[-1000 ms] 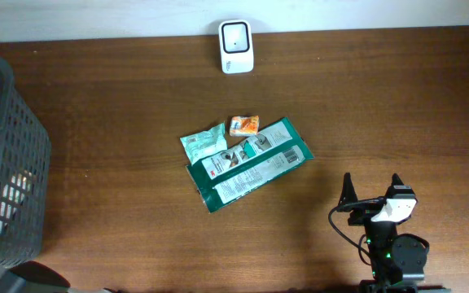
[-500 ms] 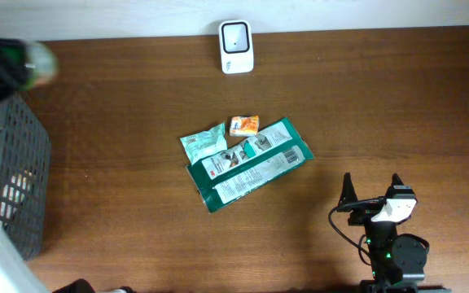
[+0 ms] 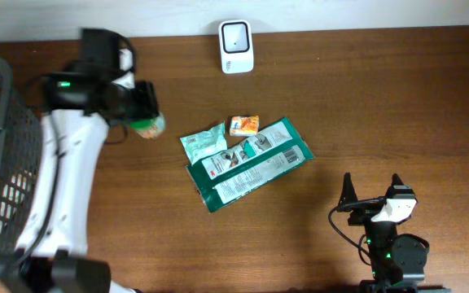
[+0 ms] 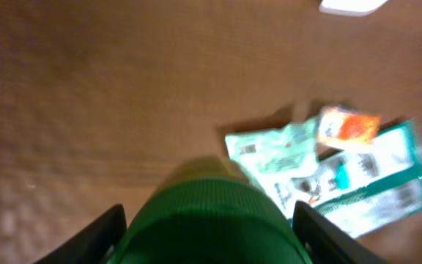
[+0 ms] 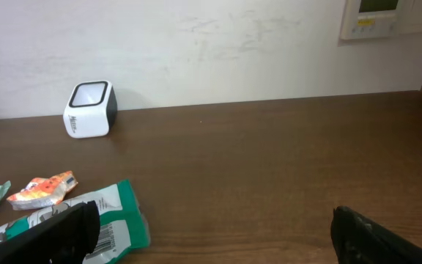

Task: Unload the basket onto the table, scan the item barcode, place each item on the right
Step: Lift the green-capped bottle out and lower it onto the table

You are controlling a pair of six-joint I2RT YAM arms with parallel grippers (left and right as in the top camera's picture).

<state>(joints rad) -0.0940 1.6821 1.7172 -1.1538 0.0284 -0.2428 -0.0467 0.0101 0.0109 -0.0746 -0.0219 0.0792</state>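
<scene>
Since the left tool (image 3: 143, 104) is clamped around a green item (image 4: 211, 220) that looks lifted off the counter (image 3: 381, 98), I'd call the pickup done and the scan not yet. The scanner (image 3: 236, 46) sits ahead of that tool and off to its right, well apart. What's next is setting the item down on the counter beside the packets.

The right tool (image 3: 372, 189) is parked wide open with nothing in it.

Overhead gives me the layout: basket (image 3: 6, 122) to the left of the left tool, packets (image 3: 247, 163) between the two tools. The left wrist view is blurry, but it shows the item's ribbed green top filling the gap between the fingers, which overhead mostly hides. No view shows me the barcode.
</scene>
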